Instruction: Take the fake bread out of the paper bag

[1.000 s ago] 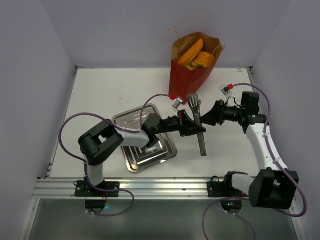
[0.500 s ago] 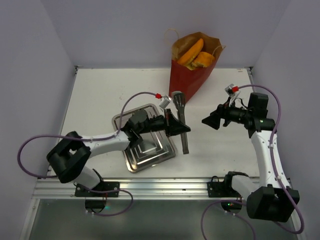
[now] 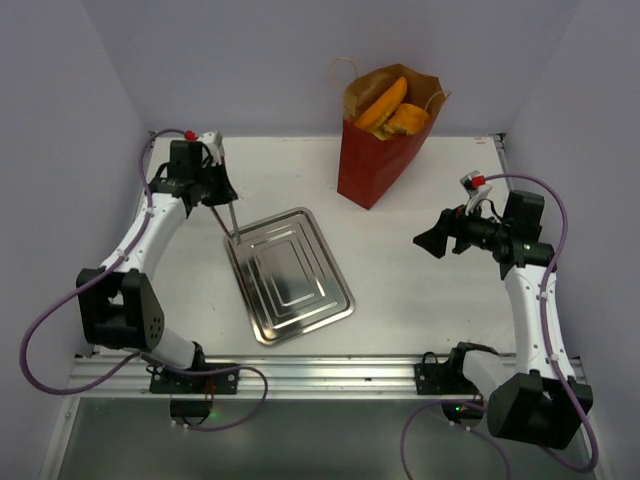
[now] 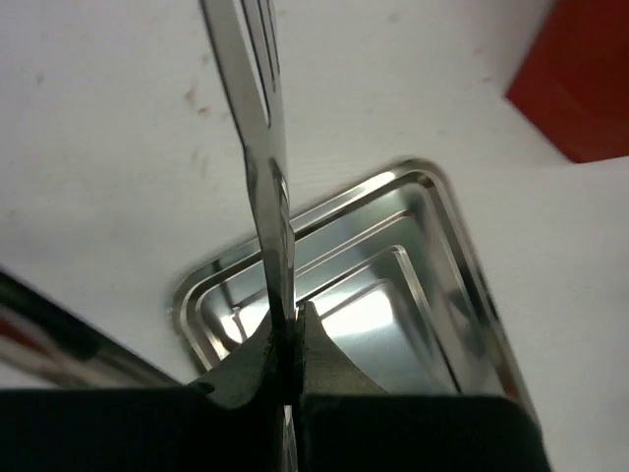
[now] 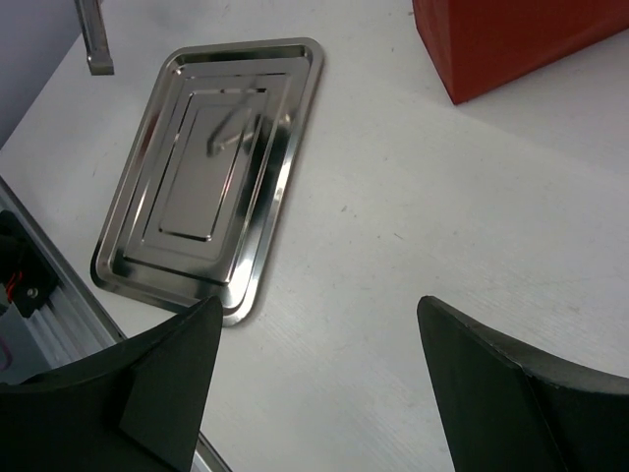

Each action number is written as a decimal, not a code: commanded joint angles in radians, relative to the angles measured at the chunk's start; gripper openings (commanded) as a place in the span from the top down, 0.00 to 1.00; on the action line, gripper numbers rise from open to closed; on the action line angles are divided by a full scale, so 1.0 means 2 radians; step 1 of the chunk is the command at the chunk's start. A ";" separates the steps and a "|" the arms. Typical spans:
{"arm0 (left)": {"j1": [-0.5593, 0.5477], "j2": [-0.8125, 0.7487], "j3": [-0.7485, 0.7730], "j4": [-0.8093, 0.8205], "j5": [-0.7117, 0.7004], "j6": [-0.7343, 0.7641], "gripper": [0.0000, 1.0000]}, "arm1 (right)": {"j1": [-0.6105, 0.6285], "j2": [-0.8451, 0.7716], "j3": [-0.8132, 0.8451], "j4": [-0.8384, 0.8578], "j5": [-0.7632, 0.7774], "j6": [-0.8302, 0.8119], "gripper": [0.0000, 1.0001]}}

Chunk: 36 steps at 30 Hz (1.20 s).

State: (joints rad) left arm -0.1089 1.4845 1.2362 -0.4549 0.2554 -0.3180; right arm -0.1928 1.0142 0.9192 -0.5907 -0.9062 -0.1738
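Left end effector with tongs now far left of fake bread

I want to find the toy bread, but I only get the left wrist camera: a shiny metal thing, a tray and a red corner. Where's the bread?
Observer: The top camera shows the fake bread poking out of the open top of the paper bag, which stands upright at the far side of the table.
Operator: Is the other arm holding anything?
Observer: No. The right gripper hangs over the table on the near side of the bag, not touching it. Its own wrist camera shows the jaws wide open with nothing between them.
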 commanded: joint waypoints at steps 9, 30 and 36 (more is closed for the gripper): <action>0.054 0.185 0.127 -0.170 -0.175 0.093 1.00 | -0.010 -0.008 -0.014 0.029 -0.009 -0.008 0.15; 0.087 0.315 0.207 -0.161 -0.152 0.114 0.76 | -0.016 -0.012 -0.017 0.026 -0.024 -0.015 0.14; 0.089 0.302 0.180 -0.140 -0.151 0.108 0.66 | -0.022 -0.019 -0.020 0.027 -0.025 -0.016 0.14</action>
State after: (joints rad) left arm 0.0605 2.1178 1.6165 -0.7658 -0.0597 -0.1104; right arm -0.2306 1.0008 0.8856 -0.5602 -0.9337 -0.1844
